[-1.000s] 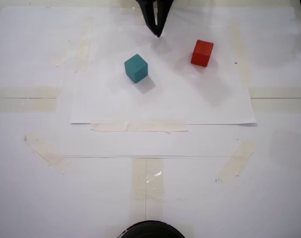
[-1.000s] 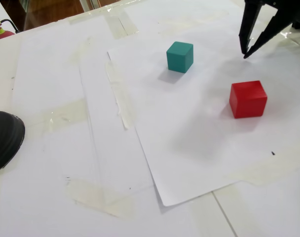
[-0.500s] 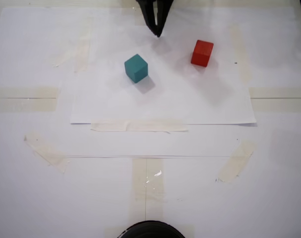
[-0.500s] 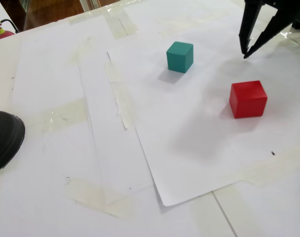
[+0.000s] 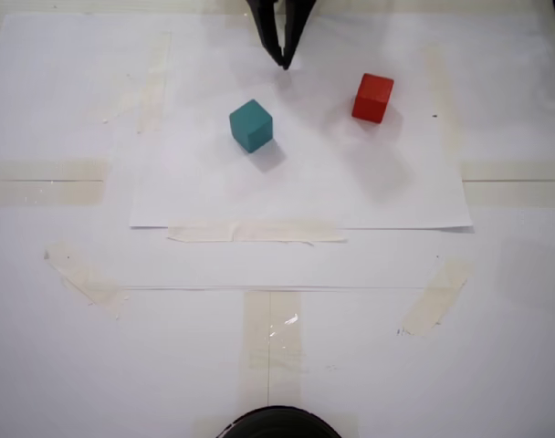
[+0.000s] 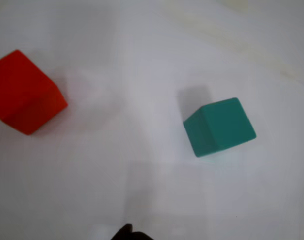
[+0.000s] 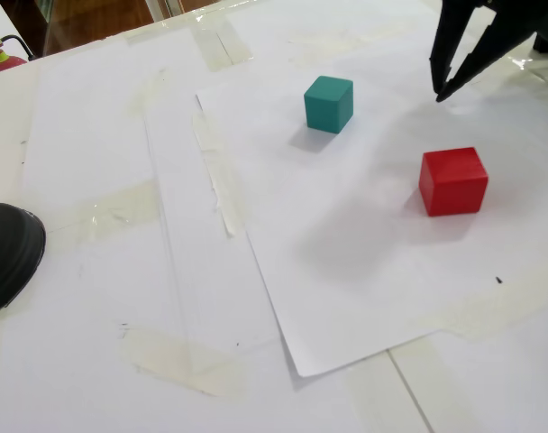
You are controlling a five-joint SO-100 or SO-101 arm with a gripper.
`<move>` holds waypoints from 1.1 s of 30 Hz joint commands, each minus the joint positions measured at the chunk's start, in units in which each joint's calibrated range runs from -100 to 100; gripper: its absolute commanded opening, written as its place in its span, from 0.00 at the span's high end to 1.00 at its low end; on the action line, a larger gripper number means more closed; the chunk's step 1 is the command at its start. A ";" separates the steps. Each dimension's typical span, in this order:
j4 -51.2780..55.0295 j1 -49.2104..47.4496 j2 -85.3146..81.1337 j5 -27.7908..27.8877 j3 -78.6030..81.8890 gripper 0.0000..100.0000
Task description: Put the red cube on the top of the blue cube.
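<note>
Since a second ago only the claw (image 7: 439,90) has drifted slightly, hanging empty with tips nearly closed above the paper-covered tabletop (image 5: 287,356), while the red cube (image 5: 373,98) and blue cube (image 5: 251,125) sit well apart; judging this the approach, it must next open over red.

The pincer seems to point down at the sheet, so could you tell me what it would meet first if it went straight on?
Most likely bare white paper. The pincer tips aim down between the blue cube and the red cube, touching neither, though depth is uncertain.
</note>
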 commanded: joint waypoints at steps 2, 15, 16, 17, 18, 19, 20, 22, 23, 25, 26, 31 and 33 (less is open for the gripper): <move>0.07 0.38 -0.46 -1.37 -5.18 1.00; 16.37 1.97 20.57 -6.45 -41.13 1.00; 17.68 1.97 23.23 -6.74 -44.94 1.00; 19.06 1.89 25.72 -6.89 -48.30 1.00; 20.94 1.89 28.21 -7.28 -51.48 1.00; 22.98 1.89 30.70 -7.47 -54.93 1.00; 24.85 1.82 33.36 -7.67 -58.65 1.00; 29.01 1.36 38.25 -8.69 -66.10 1.00; 30.48 0.91 40.31 -9.47 -68.91 1.00; 33.17 -0.91 44.60 -11.72 -74.18 1.00; 33.98 -2.12 46.32 -12.99 -76.08 1.00; 33.98 -10.90 51.47 -20.85 -79.35 1.00; 32.27 -14.16 52.84 -23.05 -79.17 1.00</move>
